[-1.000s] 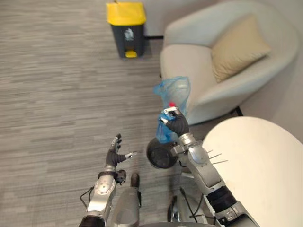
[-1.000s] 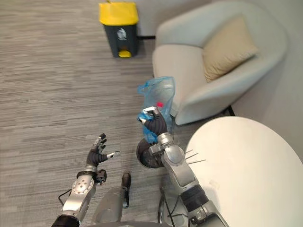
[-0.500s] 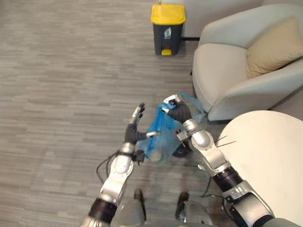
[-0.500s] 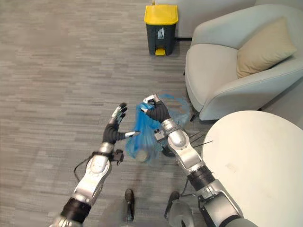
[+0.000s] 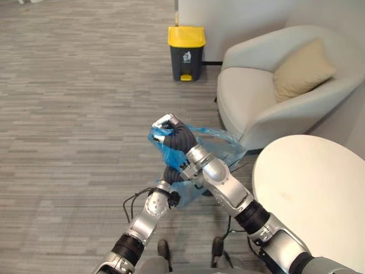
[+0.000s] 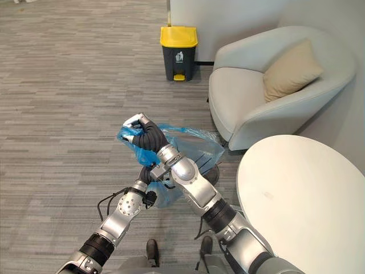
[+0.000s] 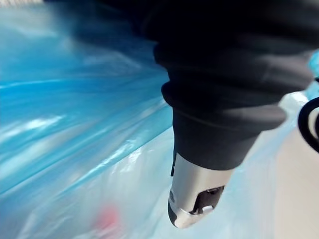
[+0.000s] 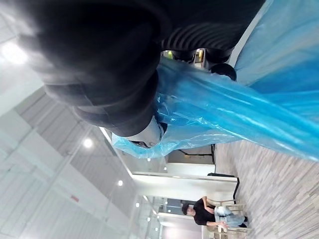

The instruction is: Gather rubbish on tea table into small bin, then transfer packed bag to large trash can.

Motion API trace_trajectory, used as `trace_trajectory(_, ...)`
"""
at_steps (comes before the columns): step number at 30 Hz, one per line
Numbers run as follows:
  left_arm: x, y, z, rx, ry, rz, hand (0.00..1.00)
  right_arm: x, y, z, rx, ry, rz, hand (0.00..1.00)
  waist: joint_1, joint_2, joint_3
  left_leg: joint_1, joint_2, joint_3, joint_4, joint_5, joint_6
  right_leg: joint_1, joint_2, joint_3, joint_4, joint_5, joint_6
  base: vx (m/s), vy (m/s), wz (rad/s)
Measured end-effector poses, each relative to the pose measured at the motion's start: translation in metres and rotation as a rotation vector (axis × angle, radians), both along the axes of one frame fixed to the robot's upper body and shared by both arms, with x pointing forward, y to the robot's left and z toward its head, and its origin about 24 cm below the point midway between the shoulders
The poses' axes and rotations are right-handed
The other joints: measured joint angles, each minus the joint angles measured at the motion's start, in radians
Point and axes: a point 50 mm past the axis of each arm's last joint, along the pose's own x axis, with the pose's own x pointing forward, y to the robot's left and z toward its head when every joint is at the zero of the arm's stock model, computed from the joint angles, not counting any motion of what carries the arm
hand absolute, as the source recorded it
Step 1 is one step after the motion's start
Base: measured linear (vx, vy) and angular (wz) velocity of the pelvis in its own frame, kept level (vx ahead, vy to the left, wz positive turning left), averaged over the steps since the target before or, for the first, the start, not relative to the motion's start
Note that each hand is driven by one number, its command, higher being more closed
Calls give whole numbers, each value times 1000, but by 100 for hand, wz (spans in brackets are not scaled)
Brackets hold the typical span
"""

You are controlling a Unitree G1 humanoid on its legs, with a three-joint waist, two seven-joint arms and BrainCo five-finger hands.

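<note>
Firmly, right hand point(image 5: 175, 137) grips blue bag point(image 5: 220, 149); yellow-lidded bin point(image 5: 186, 40) shows white symbol point(image 5: 186, 56).

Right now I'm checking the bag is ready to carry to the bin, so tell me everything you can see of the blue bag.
The blue bag is thin, translucent, crinkled plastic, held up over the floor near the armchair. Its neck is bunched in the curled fingers of the right hand. Loose film spreads behind that wrist and a pouch sags below. The left hand sits against that lower part. Something small and red shows faintly inside.
</note>
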Motion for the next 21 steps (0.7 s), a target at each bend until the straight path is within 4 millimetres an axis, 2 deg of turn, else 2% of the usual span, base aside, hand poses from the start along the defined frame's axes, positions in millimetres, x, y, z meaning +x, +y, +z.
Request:
trace_trajectory(1,2,-1,2,0,-10,-3,100,-5,3,1,3,-1,37,100,0,0,-2,5,5,1,-9,5,-7,0,5,1,0,1,-1,-54,-56,-9)
trace_trajectory(2,5,-2,7,-3,-28,-8,100,-8,5,2,19,7,69,0,1,-1,-3,7,12,2,-13,9,-10,0,11,2,-2,2,-4,-43,-53,-5)
trace_trajectory(9,8,0,10,-31,-51,31,100,-12,3,10,50,-16,104,0,0,-1,-4,12,31,3,-27,26,-18,2,30,3,-13,7,-10,-10,-23,-3)
trace_trajectory(12,4,7,6,-53,-34,74,100,-11,-7,3,-44,-96,65,0,-2,-1,-4,12,34,2,-27,27,-17,3,33,3,-14,8,-11,0,0,0)
trace_trajectory(15,-6,22,-1,-95,-1,152,100,-16,-24,-16,-149,-151,-15,0,0,-1,-4,12,33,-4,-28,27,-17,6,32,-2,-15,6,-9,15,0,5)
trace_trajectory(20,-28,75,-22,-136,74,401,100,-22,-73,-80,-415,-56,-219,0,0,-1,-4,-29,31,-55,-26,25,-20,8,28,-54,-15,-16,5,8,-3,30)
trace_trajectory(21,-30,79,-23,-135,79,419,100,-23,-78,-86,-440,-42,-239,0,1,-1,-4,-39,31,-66,-20,23,-22,7,26,-64,-14,-20,6,-13,1,60)
